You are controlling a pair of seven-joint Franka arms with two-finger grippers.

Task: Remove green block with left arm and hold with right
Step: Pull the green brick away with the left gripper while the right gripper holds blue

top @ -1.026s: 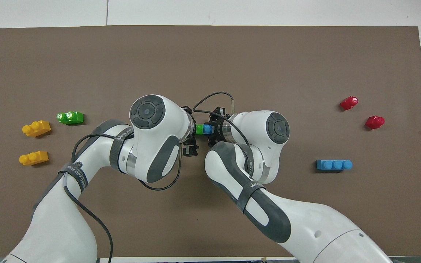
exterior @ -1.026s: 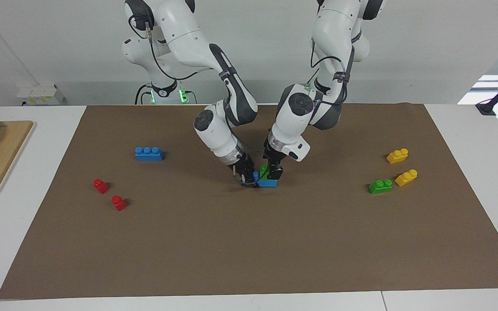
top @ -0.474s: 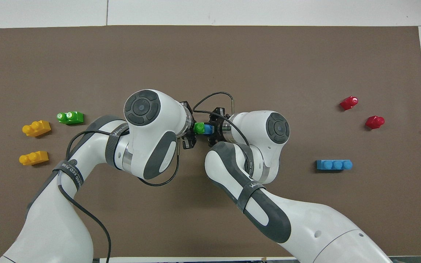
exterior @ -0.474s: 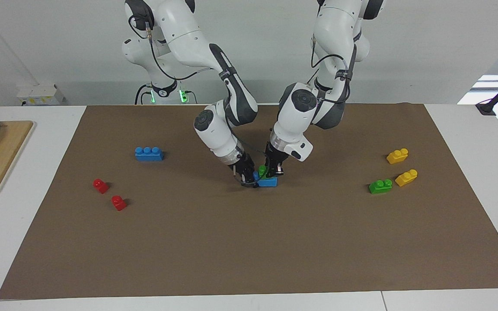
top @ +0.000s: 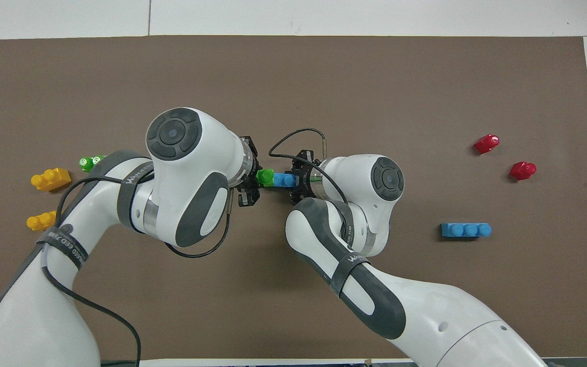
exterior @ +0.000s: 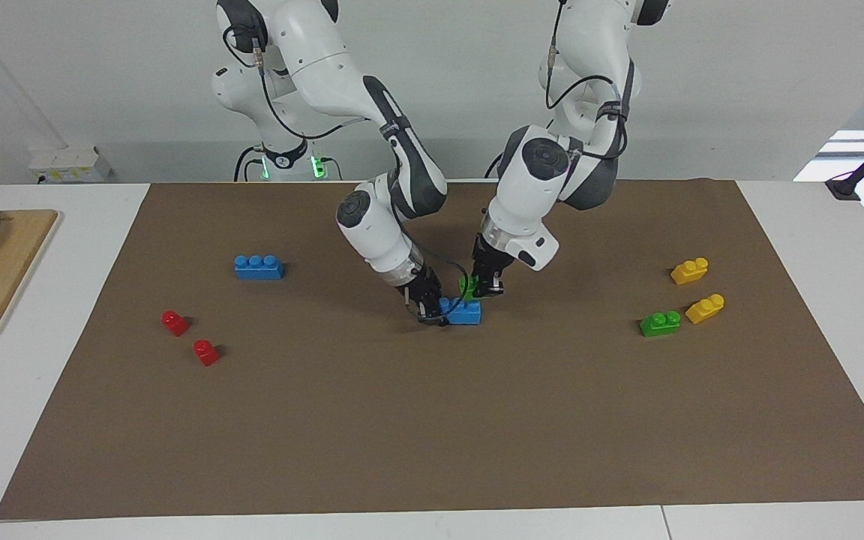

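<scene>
Green block (exterior: 468, 285) pinched in left claw (exterior: 487, 289), above blue brick (exterior: 463, 311) (right claw (exterior: 427, 309) gripping it).

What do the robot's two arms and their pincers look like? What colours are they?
Both arms are glossy white with rounded shells and dark grey joints. Each wrist ends in a round dark grey cap. A grey band with white lettering wraps each forearm. Thin black cables loop along them. The left pincer and the right pincer are small and black. Green lights glow at the right arm's base.

wall (exterior: 102, 75): plain white | table (exterior: 814, 225): white | mat (exterior: 402, 435): brown
</scene>
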